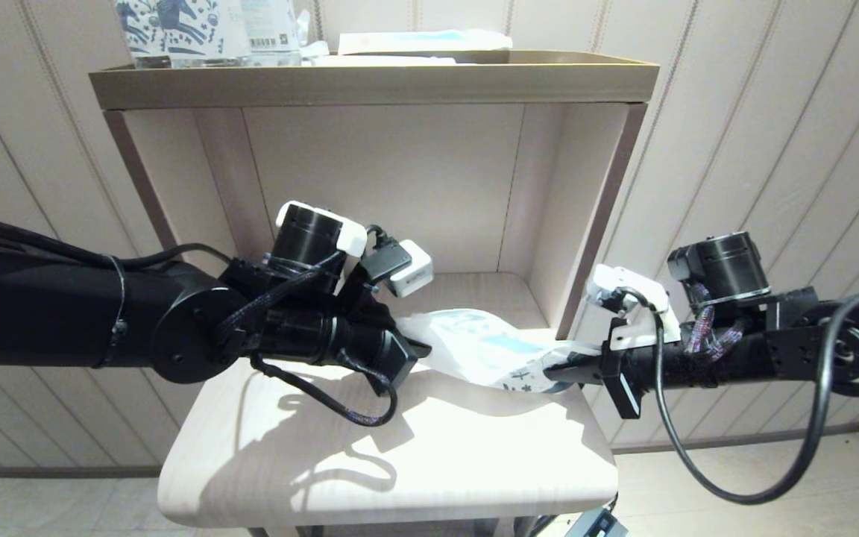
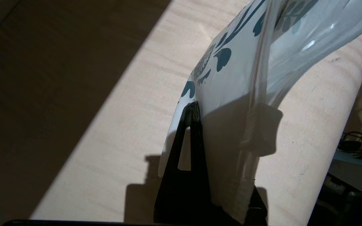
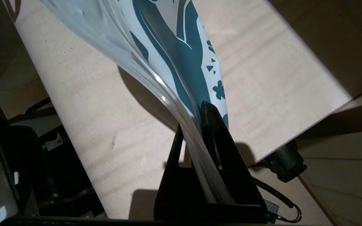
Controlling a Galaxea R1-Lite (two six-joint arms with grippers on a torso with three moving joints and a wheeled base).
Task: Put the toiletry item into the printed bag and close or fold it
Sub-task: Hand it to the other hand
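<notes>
The printed bag [image 1: 479,345], white with dark blue leaves and flowers, hangs stretched between my two grippers just above the pale wooden table [image 1: 400,462]. My left gripper [image 1: 416,349] is shut on one end of it. In the left wrist view the bag [image 2: 231,72] runs between the fingers [image 2: 193,113], and the far finger shows only as a dark bit past the bag's edge. My right gripper [image 1: 553,373] is shut on the other, printed end; the bag [image 3: 181,56] passes between its fingers [image 3: 211,119]. The cream-white toiletry stick is hidden.
The table sits inside a wooden alcove with side walls [image 1: 593,224] close to both arms. On the top ledge [image 1: 370,78] stand blue horse-printed packs [image 1: 176,22] and a flat white-and-blue packet [image 1: 422,41]. Cables loop under both wrists.
</notes>
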